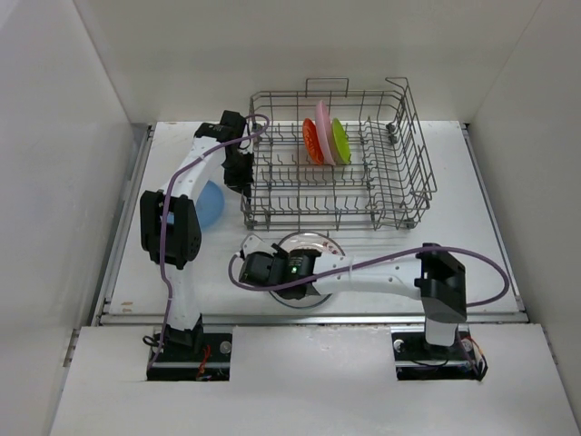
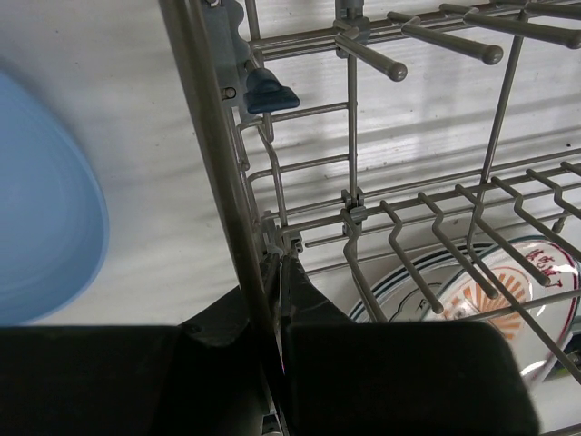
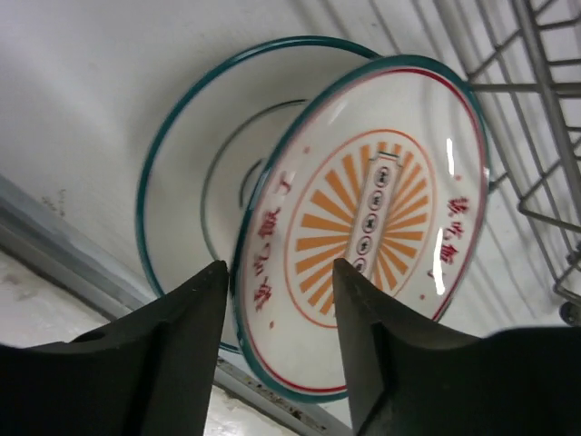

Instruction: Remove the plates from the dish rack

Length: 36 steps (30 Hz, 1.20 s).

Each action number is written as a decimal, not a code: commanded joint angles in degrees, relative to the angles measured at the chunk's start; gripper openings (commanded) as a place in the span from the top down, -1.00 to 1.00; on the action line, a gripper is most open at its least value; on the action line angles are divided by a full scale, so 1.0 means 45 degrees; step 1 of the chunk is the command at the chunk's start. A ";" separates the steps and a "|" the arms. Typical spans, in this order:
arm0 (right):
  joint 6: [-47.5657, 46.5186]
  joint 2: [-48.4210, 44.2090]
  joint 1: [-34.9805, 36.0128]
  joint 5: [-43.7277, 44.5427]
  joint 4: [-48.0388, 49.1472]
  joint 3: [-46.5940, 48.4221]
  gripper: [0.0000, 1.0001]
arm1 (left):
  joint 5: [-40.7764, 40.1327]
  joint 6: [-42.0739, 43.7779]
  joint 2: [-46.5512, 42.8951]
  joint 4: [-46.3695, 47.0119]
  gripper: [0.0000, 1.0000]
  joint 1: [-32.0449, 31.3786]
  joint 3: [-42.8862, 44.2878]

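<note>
The grey wire dish rack (image 1: 399, 173) stands at the back centre. An orange-red plate (image 1: 312, 142), a pink plate (image 1: 322, 123) and a lime-green plate (image 1: 340, 141) stand upright in it. A blue plate (image 1: 211, 204) lies on the table left of the rack. My left gripper (image 1: 241, 170) is shut on the rack's left edge wire (image 2: 218, 136). Two white plates (image 1: 313, 245) lie in front of the rack. A printed plate (image 3: 381, 209) leans tilted on a plain teal-rimmed one (image 3: 191, 163). My right gripper (image 3: 280, 265) is open, its fingers astride the printed plate's near rim.
White walls close in the table on three sides. A metal strip (image 3: 54, 263) runs along the table's near edge, just below the white plates. The blue plate also shows at the left of the left wrist view (image 2: 45, 209).
</note>
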 commanded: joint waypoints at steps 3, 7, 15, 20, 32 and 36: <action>-0.0351 -0.0016 0.0297 -0.1538 0.0020 0.1395 -0.40 | -0.0071 0.0892 -0.0557 -0.0443 1.00 -0.0074 0.0597; -0.0470 -0.0756 0.0298 -0.2184 0.0020 0.1825 -0.59 | -0.0071 0.0892 -0.0440 -0.0443 1.00 -0.0074 0.0598; -0.0335 -0.3292 -0.2040 -0.4232 0.1872 0.2060 -0.71 | 0.0046 0.1009 -0.0322 -0.0561 1.00 -0.0074 0.0833; 0.0312 -0.3163 -0.5555 -0.6110 0.2736 0.3657 -0.71 | 0.0046 0.1009 -0.0322 -0.0561 1.00 -0.0074 0.0833; 0.0801 0.1891 -1.0307 -0.7535 0.2832 0.9714 -0.17 | -0.0189 0.1243 -0.0576 -0.0561 1.00 -0.0074 0.0833; 0.0800 0.3380 -1.0813 -0.7537 0.2832 1.0381 -0.17 | -0.0189 0.1361 -0.0324 -0.0561 1.00 -0.0191 0.0833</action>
